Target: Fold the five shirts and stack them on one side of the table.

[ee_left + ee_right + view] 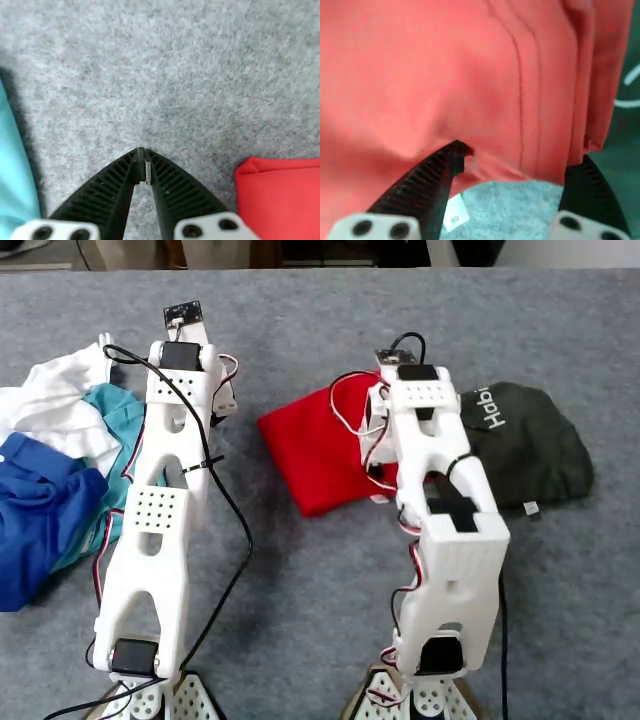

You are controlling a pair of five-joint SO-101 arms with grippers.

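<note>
A folded red shirt [310, 455] lies at the table's middle, with a dark green shirt [530, 445] to its right. My right gripper [520, 167] is open and straddles the red shirt [445, 75] at its edge, one finger [437, 172] pressed against the cloth. The dark green shirt [627, 145] shows just beyond the red one. My left gripper [142, 155] is shut and empty, low over bare grey table between the red shirt [280, 195] and a teal shirt [12, 190]. White [50, 400], teal [120, 420] and blue [40, 510] shirts lie crumpled at the left edge.
The grey felt table [300, 580] has open room at the front centre and along the far side. My left arm [170, 440] stands beside the crumpled pile. My right arm [430, 440] covers the seam between the red and dark green shirts. Black cables trail off both arms.
</note>
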